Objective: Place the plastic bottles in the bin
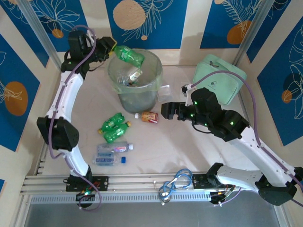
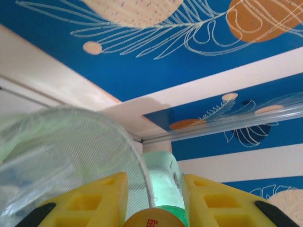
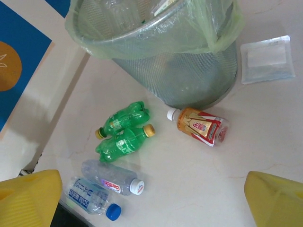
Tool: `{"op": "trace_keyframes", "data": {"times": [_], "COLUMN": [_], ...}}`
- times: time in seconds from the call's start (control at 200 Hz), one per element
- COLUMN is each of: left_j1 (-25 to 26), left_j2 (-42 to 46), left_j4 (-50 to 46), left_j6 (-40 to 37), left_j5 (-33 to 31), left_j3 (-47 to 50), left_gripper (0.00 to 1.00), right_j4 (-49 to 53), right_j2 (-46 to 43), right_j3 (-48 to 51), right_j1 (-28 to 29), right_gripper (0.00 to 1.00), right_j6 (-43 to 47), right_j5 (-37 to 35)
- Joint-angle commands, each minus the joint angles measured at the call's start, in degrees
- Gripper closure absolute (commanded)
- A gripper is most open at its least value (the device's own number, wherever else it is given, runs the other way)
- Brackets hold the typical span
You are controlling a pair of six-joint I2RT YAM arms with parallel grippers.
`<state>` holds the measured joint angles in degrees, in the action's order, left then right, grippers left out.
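A: Where is the left gripper (image 1: 113, 47)?
B: Clamped on a green bottle (image 1: 129, 55) at the bin's (image 1: 160, 71) far rim. It should move inward before letting go.
A: And the right gripper (image 1: 165, 111)?
B: Jaws apart, beside the bin, over a red-labelled bottle (image 1: 150, 116). Four more bottles (image 1: 115, 125) lie on open table (image 1: 189, 146).

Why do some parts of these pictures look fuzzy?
Left wrist view: the bin and the green bottle in the left hand sit close to the lens and look soft; the wall is crisp. Right wrist view: the table bottles are sharp, the yellow fingertips blurred. Top view: even light, soft shadows.
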<state>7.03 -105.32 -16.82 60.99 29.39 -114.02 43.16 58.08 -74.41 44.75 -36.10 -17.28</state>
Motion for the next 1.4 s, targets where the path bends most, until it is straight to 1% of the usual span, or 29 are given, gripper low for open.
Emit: {"op": "trace_keyframes", "data": {"times": [0.0, 0.085, 0.21, 0.265, 0.295, 0.325, 0.395, 0.425, 0.455, 0.53, 0.61, 0.675, 0.75, 0.835, 0.9, 1.0, 1.16, 1.271, 1.396], "left_j1": [1.36, 2.68, 4.09, 4.67, 5.06, 5.38, 6.14, 6.37, 6.49, 6.42, 6.42, 6.42, 6.47, 6.55, 6.66, 6.86, 6.89, 6.86, 6.71], "left_j2": [-3.88, -6.64, -7.85, -8.7, -9.39, -10.11, -11.6, -12.03, -12.27, -12.14, -11.52, -10.78, -9.51, -6.81, -3.34, 3.98, 19.59, 29.45, 38.95], "left_j4": [-4.42, -8.25, -9.06, -9.64, -10.19, -10.96, -13.31, -14.01, -14.56, -15.15, -16.09, -17.32, -19.1, -20.42, -19.81, -17.78, -13.24, -12.11, -9.97], "left_j6": [-2.33, -4.27, -5.27, -5.65, -6.11, -6.89, -8.59, -9.14, -9.62, -10.55, -11.77, -12.99, -14.74, -16.86, -18.33, -20.8, -23.39, -24.42, -21.5], "left_j5": [-1.49, -2.27, -3.75, -4.26, -4.48, -4.88, -6.19, -6.71, -7.32, -8.7, -10.29, -11.48, -13.01, -14.24, -14.49, -13.74, -12.43, -11.31, -10.92], "left_j3": [-9.06, -13.55, -13.68, -14.32, -15.18, -16.43, -19.44, -20.31, -20.84, -21.03, -21.16, -21.31, -21.33, -20.49, -17.93, -10.61, 8.06, 20.94, 35.26], "left_gripper": [0.85, 0.85, 0.84, 0.83, 0.79, 0.72, 0.5, 0.43, 0.39, 0.33, 0.29, 0.28, 0.28, 0.3, 0.32, 0.35, 0.38, 0.38, 0.4], "right_j4": [-1.62, -1.5, -1.45, -1.43, -1.33, -1.32, -1.02, -0.86, -0.65, -0.36, -0.38, -0.73, -1.53, -2.39, -3.71, -8.35, -17.6, -21.67, -25.67], "right_j2": [-0.6, -0.82, -0.96, -0.96, -0.94, -0.94, -0.87, -0.87, -0.91, -1.12, -1.31, -1.04, -0.54, 0.07, 0.61, 1.04, 3.78, 7.04, 11.76], "right_j3": [-0.09, 0.14, 0.15, 0.11, 0.06, -0.03, -0.19, -0.32, -0.45, -0.56, -0.14, 0.14, 0.45, 1.85, 4.0, 9.82, 19.83, 23.2, 24.86], "right_j1": [-0.19, -0.1, -0.1, -0.1, -0.09, -0.14, -0.1, -0.04, -0.06, 0.16, 0.17, 0.23, 0.62, 0.18, -1.63, -5.63, -11.18, -12.68, -14.9], "right_gripper": [0.01, 0.01, 0.02, 0.02, 0.02, 0.01, 0.01, 0.01, 0.01, 0.01, 0.01, 0.0, 0.0, 0.0, 0.0, 0.0, 0.0, 0.02, 0.04], "right_j6": [-1.17, -1.34, -1.52, -1.67, -1.61, -1.62, -1.61, -1.69, -1.7, -1.7, -1.71, -1.43, -1.08, -1.5, -3.06, -7.24, -15.0, -16.78, -15.93], "right_j5": [1.64, 1.51, 1.39, 1.37, 1.37, 1.43, 1.39, 1.3, 1.23, 0.8, 0.83, 2.14, 3.23, 4.2, 6.9, 13.12, 23.22, 25.86, 28.79]}}
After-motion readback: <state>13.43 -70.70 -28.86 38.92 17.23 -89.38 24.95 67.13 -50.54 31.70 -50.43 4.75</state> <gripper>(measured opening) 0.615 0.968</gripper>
